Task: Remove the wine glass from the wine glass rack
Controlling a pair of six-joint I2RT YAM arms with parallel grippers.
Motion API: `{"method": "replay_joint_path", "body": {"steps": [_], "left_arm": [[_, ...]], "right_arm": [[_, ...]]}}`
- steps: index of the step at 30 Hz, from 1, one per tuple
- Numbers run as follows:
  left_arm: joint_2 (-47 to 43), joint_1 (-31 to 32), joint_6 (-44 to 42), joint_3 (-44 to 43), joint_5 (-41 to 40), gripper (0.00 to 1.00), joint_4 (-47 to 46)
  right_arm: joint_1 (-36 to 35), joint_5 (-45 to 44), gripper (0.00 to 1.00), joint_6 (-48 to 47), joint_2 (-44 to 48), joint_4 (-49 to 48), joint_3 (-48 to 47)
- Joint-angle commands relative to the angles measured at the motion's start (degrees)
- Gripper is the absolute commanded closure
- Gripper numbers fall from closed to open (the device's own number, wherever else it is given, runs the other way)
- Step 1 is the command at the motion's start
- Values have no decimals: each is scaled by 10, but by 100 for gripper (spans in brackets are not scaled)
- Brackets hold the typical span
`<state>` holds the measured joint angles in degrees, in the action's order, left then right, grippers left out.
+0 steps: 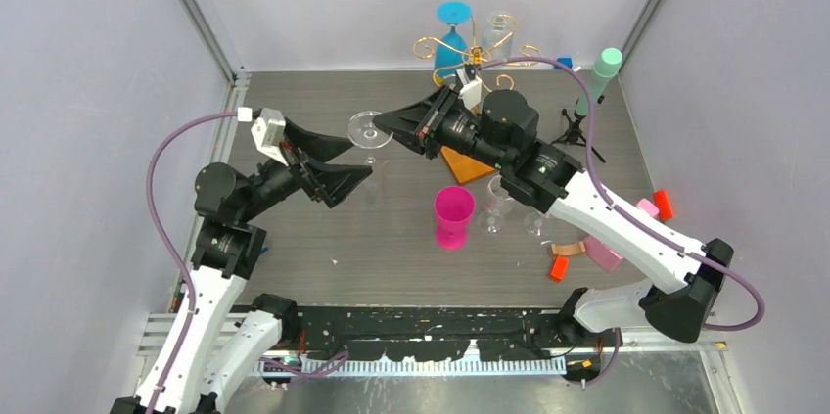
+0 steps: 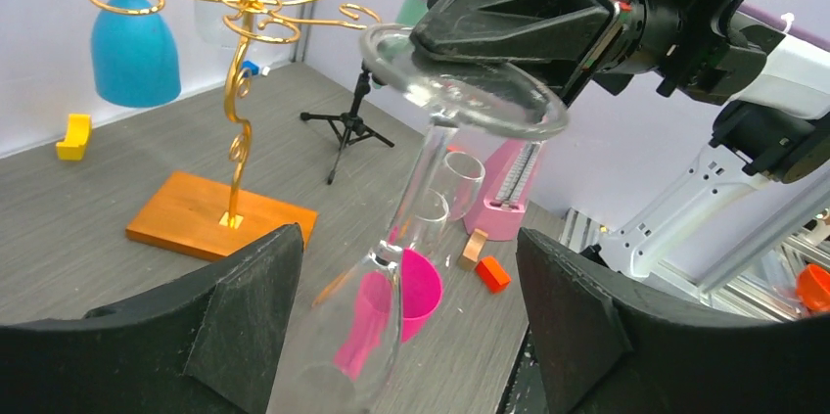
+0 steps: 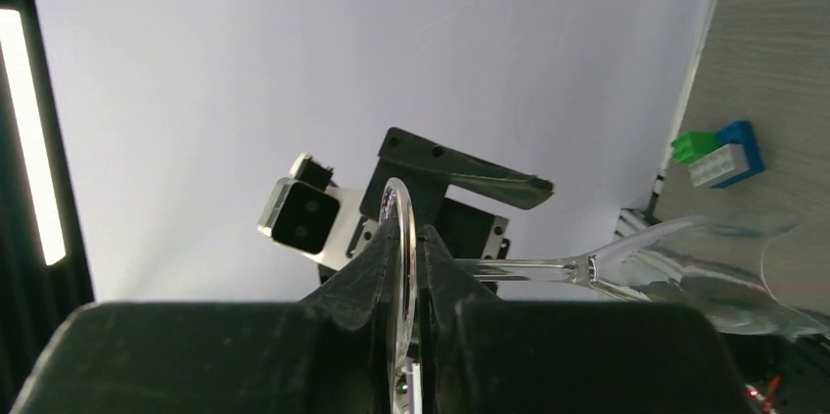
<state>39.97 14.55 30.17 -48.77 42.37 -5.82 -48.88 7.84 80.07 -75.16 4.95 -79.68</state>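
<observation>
**Over the table's middle, the glass hangs free of the rack**

Above the grey table [image 1: 323,228], the main part of the job looks done: the wine glass [image 1: 369,128] is already clear of the wine glass rack [image 2: 238,101] and hangs in open air between the two arms. The rack stands well apart at the back of the table, its gold scrolls carrying a blue glass [image 1: 451,42] and another clear glass [image 1: 497,32]. What is left, by my reading, is a pass to the other arm or a set-down on the table, since the glass does not yet rest there.

The right gripper [image 1: 384,122] has hold of the glass. Its fingers [image 3: 377,267] are closed almost together, pinching the rim of the round foot [image 2: 460,91] edge-on. The left gripper [image 1: 360,160] waits lower down with its fingers [image 2: 245,306] spread wide, one on either side of the bowl [image 2: 343,365]. Whether either finger touches the bowl cannot be made out, and it grips nothing.

The glass is clear and thin, and it hangs tilted with foot uppermost, a long slim stem [image 2: 421,189] slanting down to the bowl. A pink cup [image 1: 453,215] shows through the glass from behind.
</observation>
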Motion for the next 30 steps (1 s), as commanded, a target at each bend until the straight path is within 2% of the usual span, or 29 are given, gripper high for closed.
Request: {"method": "replay_joint_path", "body": {"steps": [1, 5, 11, 15, 17, 19, 21, 23, 24, 28, 30], "left_arm": [[7, 0, 37, 18, 29, 21, -87], [20, 0, 52, 23, 37, 30, -115], [51, 0, 71, 15, 67, 53, -130], [52, 0, 69, 14, 82, 65, -128], [51, 0, 66, 13, 83, 77, -125], [52, 0, 63, 11, 84, 97, -122], [52, 0, 63, 10, 82, 100, -121], [47, 0, 61, 11, 75, 100, -119], [44, 0, 60, 11, 68, 100, -116], [18, 0, 34, 6, 2, 100, -77], [4, 0, 29, 7, -53, 100, -69]], "right_arm": [[-3, 46, 100, 77, 4, -137, 19], [-4, 66, 100, 97, 1, -137, 23], [-5, 89, 100, 107, -11, -128, 20], [-5, 98, 100, 103, -17, -119, 16], [-5, 100, 100, 98, -20, -114, 15], [-5, 103, 100, 90, -22, -105, 7], [-5, 105, 100, 82, -25, -99, 3], [-5, 101, 90, 72, -25, -97, 3], [-5, 98, 74, 67, -22, -91, 3], [-5, 49, 41, -1, 5, -76, 13], [-5, 14, 33, -33, 28, -61, 26]]}}
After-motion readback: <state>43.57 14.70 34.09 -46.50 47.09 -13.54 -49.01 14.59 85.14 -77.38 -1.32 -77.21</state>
